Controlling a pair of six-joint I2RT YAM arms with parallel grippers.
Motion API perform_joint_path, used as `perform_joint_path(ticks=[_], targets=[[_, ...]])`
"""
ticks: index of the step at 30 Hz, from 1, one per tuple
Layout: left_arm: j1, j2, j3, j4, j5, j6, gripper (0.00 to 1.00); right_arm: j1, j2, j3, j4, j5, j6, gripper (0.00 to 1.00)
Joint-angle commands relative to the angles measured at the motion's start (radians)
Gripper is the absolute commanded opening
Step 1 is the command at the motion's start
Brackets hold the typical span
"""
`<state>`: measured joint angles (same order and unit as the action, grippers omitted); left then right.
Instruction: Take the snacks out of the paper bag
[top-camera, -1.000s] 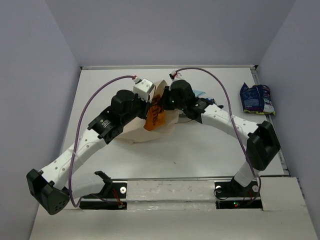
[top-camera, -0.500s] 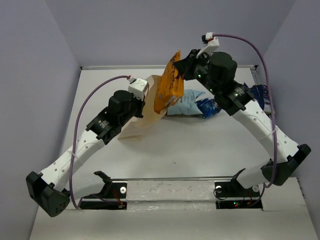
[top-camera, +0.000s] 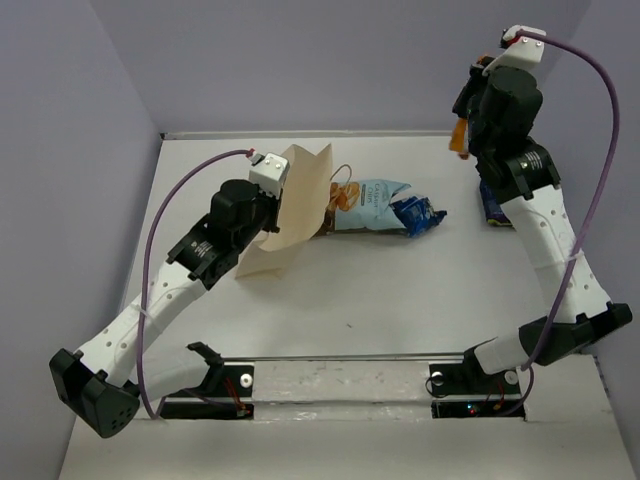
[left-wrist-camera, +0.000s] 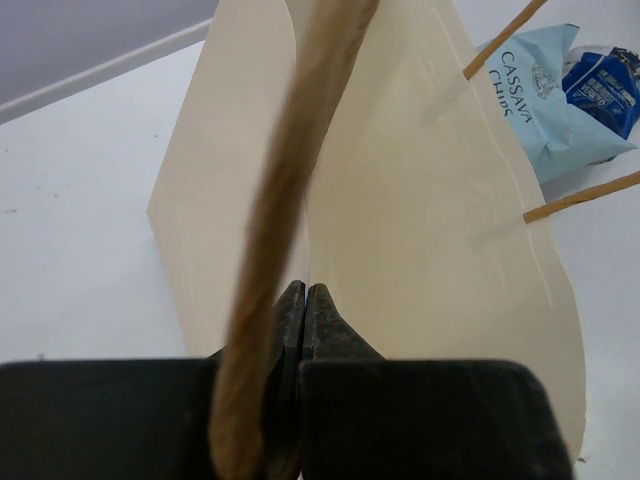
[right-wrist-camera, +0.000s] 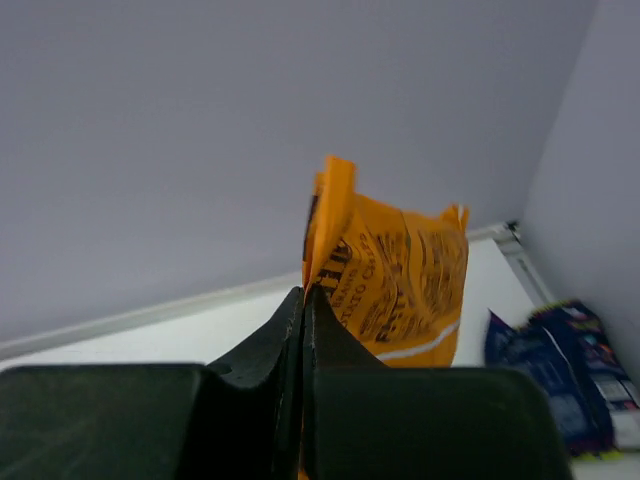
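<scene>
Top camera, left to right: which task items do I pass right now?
paper bag → light-blue chip bag → small shiny blue packet → orange chip bag, up in the right hand → dark navy packet, partly hidden.

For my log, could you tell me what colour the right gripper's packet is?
Orange packet, dark lettering; best in the right wrist view.

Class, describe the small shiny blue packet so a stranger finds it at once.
Find the tan paper bag on the table, left of centre. A light-blue chip bag lies at its mouth; the small shiny blue packet sits at that bag's right end. It is the smaller, darker, glossier one.
</scene>
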<state>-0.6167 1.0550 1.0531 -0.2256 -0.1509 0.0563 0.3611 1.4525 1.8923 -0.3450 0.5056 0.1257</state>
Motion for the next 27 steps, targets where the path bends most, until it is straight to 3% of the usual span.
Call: perform_joint_path(ticks=[1,4,9,12,15,16,17,18,20,21,24,27], targets=[[0.02,-0.029,0.013,0.012,-0.03,0.028,0.0,0.006,-0.066,-0.094,-0.145,0.215,-0.049,0.01],[0.023,-0.027,0.012,0.02,-0.029,0.033,0.0,0.006,-0.098,-0.185,-0.322,0.353,-0.074,0.01],[0.023,-0.016,0.021,0.023,-0.013,0.022,0.0,0.006,-0.095,-0.301,-0.642,0.386,0.028,0.01],[0.023,-0.018,0.028,0.022,-0.012,0.017,0.0,0.006,-0.047,-0.427,-0.733,0.248,0.112,0.01],[0.023,-0.024,0.038,0.012,-0.018,0.023,0.0,0.083,-0.02,-0.579,-0.663,-0.016,0.144,0.01],[0.021,-0.026,0.041,0.012,-0.019,0.025,0.0,0.161,-0.023,-0.637,-0.622,-0.176,0.118,0.04],[0.021,-0.029,0.042,0.011,-0.019,0.028,0.0,0.201,-0.027,-0.653,-0.532,-0.252,0.106,0.16],[0.023,-0.03,0.044,0.009,-0.019,0.036,0.0,0.229,-0.033,-0.656,-0.488,-0.321,0.092,0.52],[0.023,-0.032,0.045,0.009,-0.022,0.051,0.0,0.242,-0.047,-0.635,-0.424,-0.457,0.103,0.7],[0.023,-0.035,0.045,0.015,-0.033,0.086,0.0,0.242,-0.072,-0.587,-0.381,-0.45,0.113,0.83],[0.032,-0.036,0.053,0.08,-0.12,0.186,0.0,0.242,-0.129,-0.498,-0.31,-0.411,0.097,0.96],[0.069,-0.024,0.088,0.149,-0.188,0.368,0.0,0.242,-0.138,-0.443,-0.288,-0.415,0.071,0.96]])
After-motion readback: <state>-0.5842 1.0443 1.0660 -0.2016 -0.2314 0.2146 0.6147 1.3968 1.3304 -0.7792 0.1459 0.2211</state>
